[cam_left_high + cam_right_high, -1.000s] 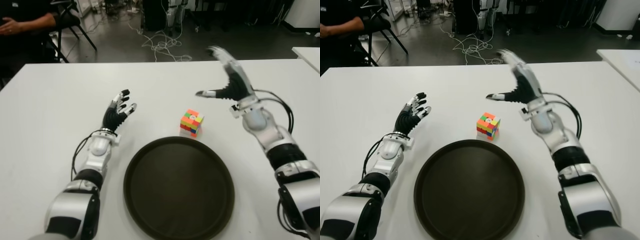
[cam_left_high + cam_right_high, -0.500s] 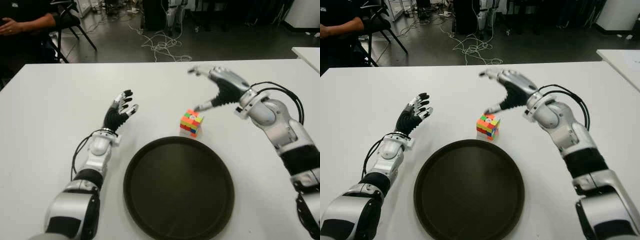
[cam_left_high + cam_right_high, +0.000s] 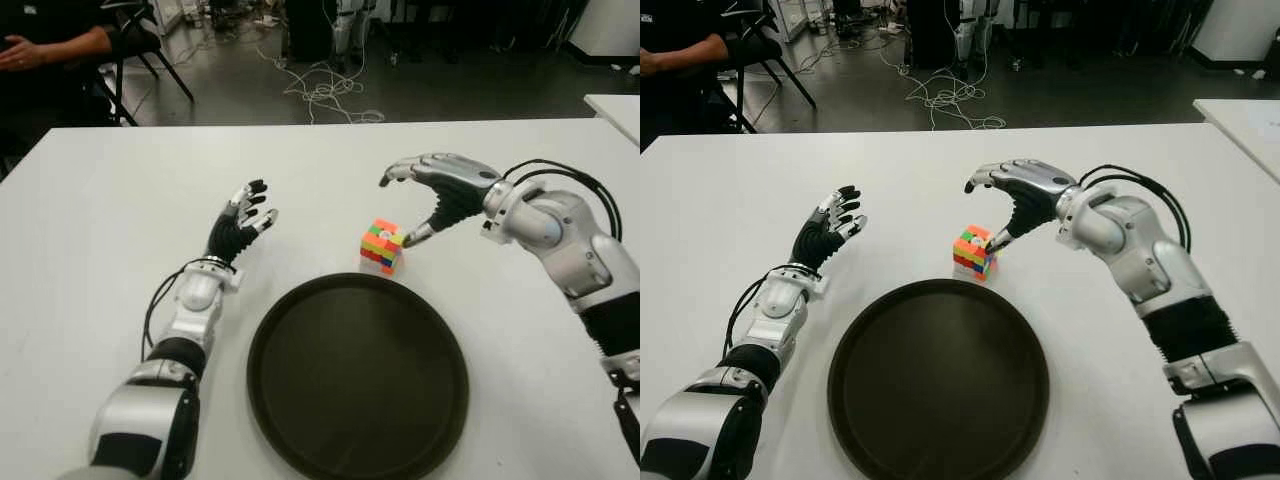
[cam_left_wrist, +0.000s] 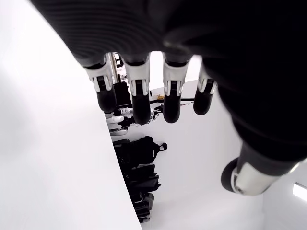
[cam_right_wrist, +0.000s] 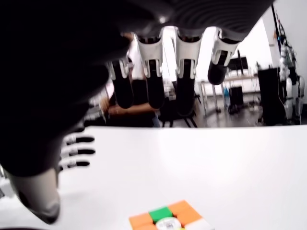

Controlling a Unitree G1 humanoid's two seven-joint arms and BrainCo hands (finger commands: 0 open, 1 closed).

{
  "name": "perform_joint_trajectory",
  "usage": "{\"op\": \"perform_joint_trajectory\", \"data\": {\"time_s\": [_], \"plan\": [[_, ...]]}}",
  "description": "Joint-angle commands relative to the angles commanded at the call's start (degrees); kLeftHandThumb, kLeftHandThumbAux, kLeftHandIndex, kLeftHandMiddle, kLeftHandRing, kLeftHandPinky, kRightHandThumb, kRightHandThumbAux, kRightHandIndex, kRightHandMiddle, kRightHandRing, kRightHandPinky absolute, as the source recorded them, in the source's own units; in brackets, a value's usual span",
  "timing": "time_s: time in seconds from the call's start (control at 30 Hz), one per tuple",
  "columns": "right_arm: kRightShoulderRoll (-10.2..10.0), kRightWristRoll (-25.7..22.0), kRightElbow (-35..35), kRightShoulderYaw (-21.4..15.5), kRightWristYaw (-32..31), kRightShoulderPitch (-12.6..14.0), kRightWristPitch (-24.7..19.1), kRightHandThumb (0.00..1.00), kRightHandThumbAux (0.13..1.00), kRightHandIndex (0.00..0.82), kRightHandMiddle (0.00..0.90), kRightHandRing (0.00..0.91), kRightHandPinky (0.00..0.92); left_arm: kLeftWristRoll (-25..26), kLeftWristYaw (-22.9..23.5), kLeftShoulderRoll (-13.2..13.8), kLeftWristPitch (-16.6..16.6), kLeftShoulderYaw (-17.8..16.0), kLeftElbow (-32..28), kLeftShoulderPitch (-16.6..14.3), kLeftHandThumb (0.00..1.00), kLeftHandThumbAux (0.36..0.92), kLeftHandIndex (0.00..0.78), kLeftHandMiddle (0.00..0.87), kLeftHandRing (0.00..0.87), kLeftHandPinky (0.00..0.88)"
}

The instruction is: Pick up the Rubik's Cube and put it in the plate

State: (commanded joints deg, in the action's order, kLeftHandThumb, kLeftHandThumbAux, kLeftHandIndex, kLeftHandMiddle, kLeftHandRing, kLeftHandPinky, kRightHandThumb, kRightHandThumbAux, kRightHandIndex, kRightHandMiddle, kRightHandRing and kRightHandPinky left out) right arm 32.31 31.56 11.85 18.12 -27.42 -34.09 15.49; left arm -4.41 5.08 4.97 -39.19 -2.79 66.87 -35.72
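Two hands: both were in view, and neither held anything.
Cube: the cube [image 3: 384,245] sat on the table [image 3: 120,200], just behind the far rim of the plate [image 3: 357,378] and clear of it.
Risk, push: the thumb tip looked level with the cube's right side; if it closed before the fingers came down behind, it would likely shove the cube leftward or tip it instead of pinching it.
Risk, rim: a slid cube could catch on the plate's raised rim and tilt, which would probably spoil a square grip.
Risk, corner grip: the cube stood turned with a corner toward the plate, so fingers landing on edges rather than faces could let it twist out.
Right hand: the right hand [image 3: 437,190] hung above and to the right of the cube, palm down, arched over it.
Right fingers: its fingers [image 5: 185,91] were spread and only slightly curled, reaching past the cube's far side with the thumb low beside it; touching or not could not be told.
Left hand: the left hand [image 3: 240,222] showed to the left of the cube, well apart from it.
Left fingers: its fingers [image 4: 171,96] were loosely extended, gripping nothing.
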Motion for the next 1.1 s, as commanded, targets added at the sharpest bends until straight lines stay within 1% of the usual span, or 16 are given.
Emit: {"op": "perform_joint_trajectory", "data": {"time_s": [0.13, 0.4, 0.5, 0.67, 0.77, 0.87, 1.0, 1.1], "plan": [[0.08, -0.31, -1.22, -0.23, -0.68, 0.52, -0.97, 0.0, 0.718, 0.268, 0.255, 0.233, 0.155, 0.07, 0.16, 0.0, -0.08, -0.02, -0.02, 0.02, 0.0, 0.64, 0.123, 0.154, 0.097, 0.058], [0.0, -0.44, -3.02, -0.48, -1.28, 1.15, -2.58, 0.0, 0.714, 0.267, 0.262, 0.236, 0.145, -0.27, -0.05, 0.14, -0.44, 0.18, 0.06, 0.14, 0.0, 0.646, 0.125, 0.147, 0.097, 0.074], [-0.09, -0.34, -3.0, -0.29, -1.42, 1.14, -2.95, 0.0, 0.715, 0.264, 0.262, 0.237, 0.15, -0.16, 0.02, 0.09, -0.68, 0.09, 0.09, 0.18, 0.0, 0.651, 0.12, 0.145, 0.094, 0.062], [-0.61, 0.58, -0.82, 0.76, -1.16, 0.44, -3.23, 0.0, 0.723, 0.278, 0.271, 0.248, 0.17, -0.32, -0.49, 0.06, -0.58, 0.13, 0.11, 0.14, 0.0, 0.657, 0.126, 0.15, 0.099, 0.072], [-0.72, 0.82, 0.17, 1.1, -0.89, 0.11, -3.03, 0.0, 0.739, 0.317, 0.295, 0.274, 0.212, -0.37, -0.59, 0.07, -0.6, 0.14, 0.16, 0.13, 0.0, 0.661, 0.126, 0.153, 0.102, 0.076], [-0.68, 0.67, 0.38, 1.13, -0.92, 0.02, -2.8, 0.0, 0.744, 0.328, 0.306, 0.286, 0.222, -0.27, -0.62, 0.03, -0.56, 0.07, 0.2, 0.14, 0.0, 0.665, 0.123, 0.152, 0.103, 0.074], [-0.84, 0.42, 0.91, 1.2, -0.71, -0.12, -2.53, 0.0, 0.747, 0.325, 0.316, 0.302, 0.252, -0.29, -0.76, 0.01, -0.45, 0.06, 0.23, 0.13, 0.0, 0.664, 0.114, 0.148, 0.1, 0.072], [-0.94, 0.23, 1.17, 1.18, -0.65, -0.21, -2.36, 0.0, 0.742, 0.298, 0.31, 0.298, 0.251, -0.47, -1.04, 0.02, -0.36, 0.16, 0.26, 0.11, 0.0, 0.659, 0.109, 0.146, 0.099, 0.064]]}}
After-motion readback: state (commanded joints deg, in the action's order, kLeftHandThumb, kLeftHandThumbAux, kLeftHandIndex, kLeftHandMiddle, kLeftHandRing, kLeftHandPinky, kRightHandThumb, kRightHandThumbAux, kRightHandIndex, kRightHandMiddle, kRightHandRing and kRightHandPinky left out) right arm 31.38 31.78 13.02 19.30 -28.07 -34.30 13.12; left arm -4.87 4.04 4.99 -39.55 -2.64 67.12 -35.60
